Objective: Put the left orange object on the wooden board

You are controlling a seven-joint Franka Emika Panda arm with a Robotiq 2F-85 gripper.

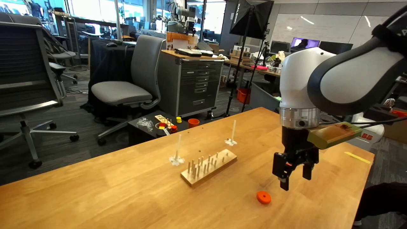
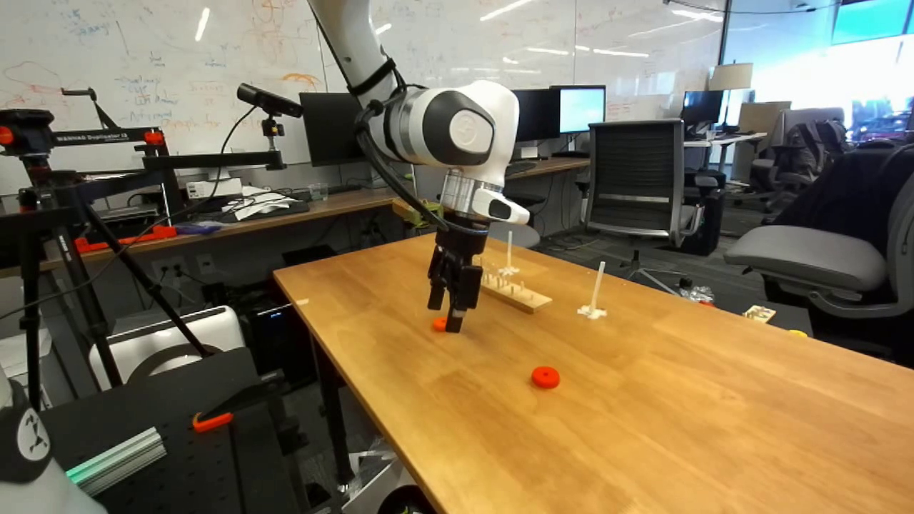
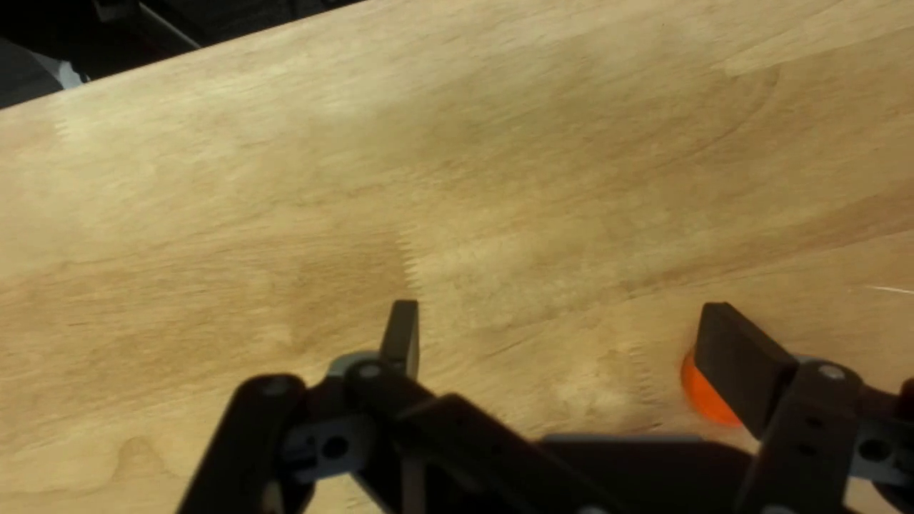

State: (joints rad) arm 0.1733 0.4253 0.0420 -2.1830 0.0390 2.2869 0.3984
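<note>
As left orange disc (image 1: 263,197) lies flat, board (image 1: 212,170) diagonal

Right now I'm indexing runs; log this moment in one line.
gripper: open, empty | left orange disc: on tabletop, ungrasped | red-orange disc: on tabletop | wooden pegboard: no disc on it

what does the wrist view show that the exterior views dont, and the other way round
Only the wrist view: saw-toothed wood joints, close up.
Only the exterior views: the wooden board, two thin posts and the robot arm in both; a redder piece in an exterior view.
Shared: the tabletop, the open jaws and an orange piece.
</note>
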